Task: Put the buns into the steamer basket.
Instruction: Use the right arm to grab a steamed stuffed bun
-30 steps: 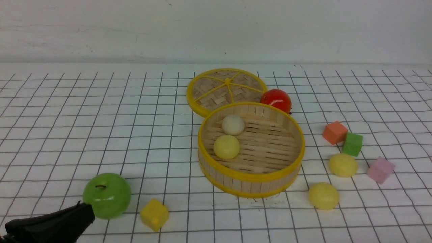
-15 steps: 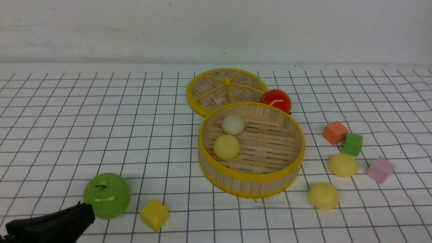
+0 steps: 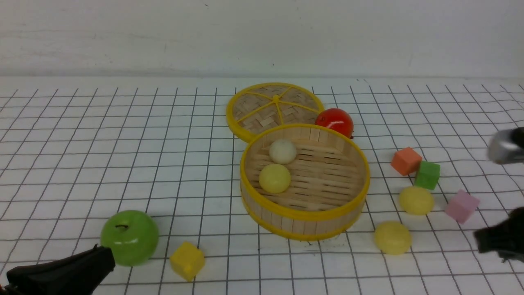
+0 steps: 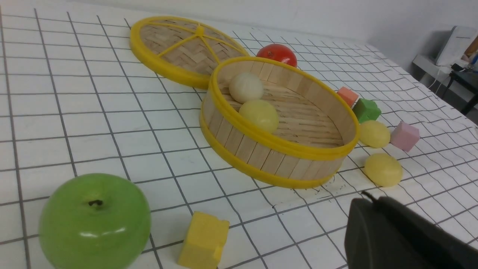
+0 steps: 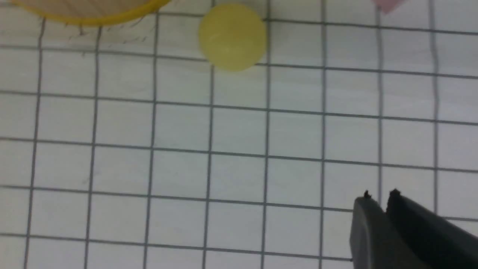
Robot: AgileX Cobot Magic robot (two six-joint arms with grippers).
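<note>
Two buns (image 3: 274,178) are sitting inside the steamer basket (image 3: 305,215). Two more buns (image 3: 392,237) are lying on the worktop (image 3: 123,143) just right of it.

Right pincer (image 5: 379,194) is hovering nearby, tips together. Left pincer (image 3: 61,272): shut and empty.

The buns are probably light, smooth and slippery, so grip across the widest part.

The round yellow-rimmed bamboo steamer basket (image 3: 305,223) stands upright, holding an off-white dome bun (image 3: 282,151) and a pale yellow bun (image 3: 274,178). Two more lie to its right: a near yellow bun (image 3: 392,237) and a far yellow bun (image 3: 416,200).
</note>
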